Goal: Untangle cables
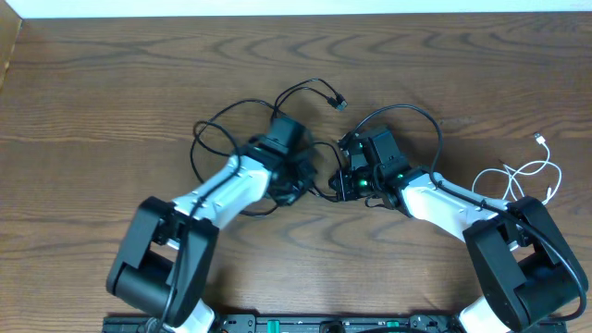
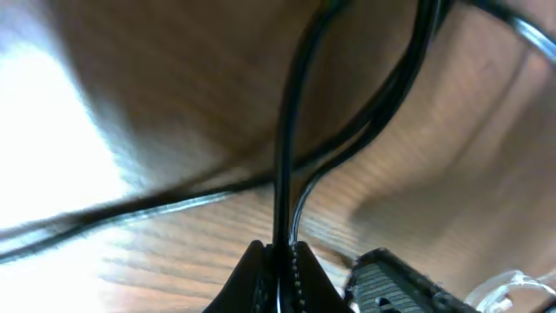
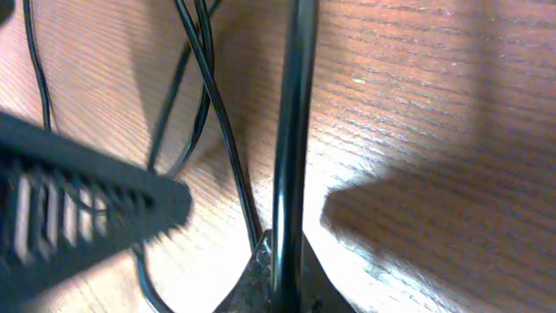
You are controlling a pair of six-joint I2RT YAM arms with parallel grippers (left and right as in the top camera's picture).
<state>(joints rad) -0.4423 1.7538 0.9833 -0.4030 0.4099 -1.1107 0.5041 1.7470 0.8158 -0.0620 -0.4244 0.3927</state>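
Both arms meet at mid surface [image 1: 111, 83], right over the knot of black cables [image 1: 319, 192]. Left tool [image 1: 298, 178] is closed, pinching a black strand; the left wrist cam shows the strand rising straight up from between the tips [image 2: 278, 261], w/ a second strand crossing just beside it. Right tool [image 1: 344, 181] is also closed on a black strand, which runs vertical thru the pinch in its own cam [image 3: 283, 261], w/ thinner loops lying on the wood to the left. The 2 tools sit v. near each other, apart but only just. Can't tell if they hold the same cable or 2 different ones. Black loops spread up-left of the left arm, and one plug end [image 1: 339, 102] lies free toward the top. White cable [image 1: 532, 171] is coiled loose on the right, well apart from the knot and touched by neither tool. Step in hand, by my read: both grips set, ready for a pull-apart. Next move prob. calls for drawing the tools away from each other, slow, w/ some lift so the crossed strands slide free rather than cinch. Watch for loops snagging on the arms. Task looks early: black knot not yet open.
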